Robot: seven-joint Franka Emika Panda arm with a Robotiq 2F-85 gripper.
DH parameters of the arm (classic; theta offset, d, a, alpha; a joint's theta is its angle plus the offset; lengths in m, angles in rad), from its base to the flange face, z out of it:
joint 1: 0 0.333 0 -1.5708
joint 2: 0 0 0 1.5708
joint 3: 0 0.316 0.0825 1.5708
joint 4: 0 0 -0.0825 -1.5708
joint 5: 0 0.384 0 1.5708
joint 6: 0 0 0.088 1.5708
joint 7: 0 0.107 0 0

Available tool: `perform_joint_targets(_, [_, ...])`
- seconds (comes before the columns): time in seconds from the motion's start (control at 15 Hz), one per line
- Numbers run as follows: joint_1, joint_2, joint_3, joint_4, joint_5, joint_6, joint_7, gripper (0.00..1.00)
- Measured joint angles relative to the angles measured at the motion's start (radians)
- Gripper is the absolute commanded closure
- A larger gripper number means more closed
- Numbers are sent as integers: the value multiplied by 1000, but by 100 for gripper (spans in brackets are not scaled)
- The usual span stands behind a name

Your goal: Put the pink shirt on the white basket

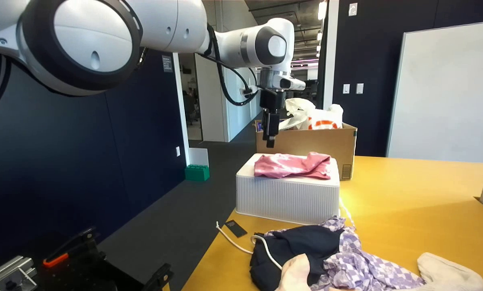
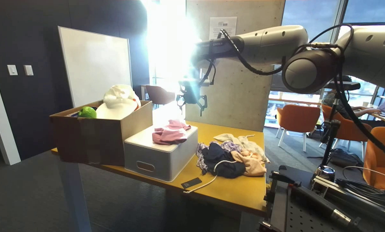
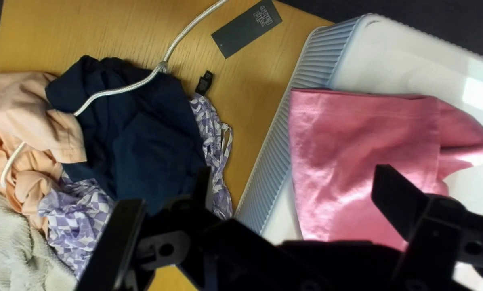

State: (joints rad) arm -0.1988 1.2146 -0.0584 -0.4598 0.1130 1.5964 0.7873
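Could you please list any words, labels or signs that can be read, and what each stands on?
"wild fable": upside down, my best reading, on the dark tag on the table.
Too small or blurred to read:
notice on the pillar
wall sign
robot arm lettering
printed panel on the cardboard box
orange print on the white bag

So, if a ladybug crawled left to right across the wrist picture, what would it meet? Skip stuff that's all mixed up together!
Peach cloth, dark blue cloth, black tag, pink shirt.
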Motion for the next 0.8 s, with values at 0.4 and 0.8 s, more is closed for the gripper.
perform_joint_targets(0.4, [1,-1,0,6,-2,-1,2,0])
perform_joint_targets(0.8, [28,10,-60,4,-79,1,73,0])
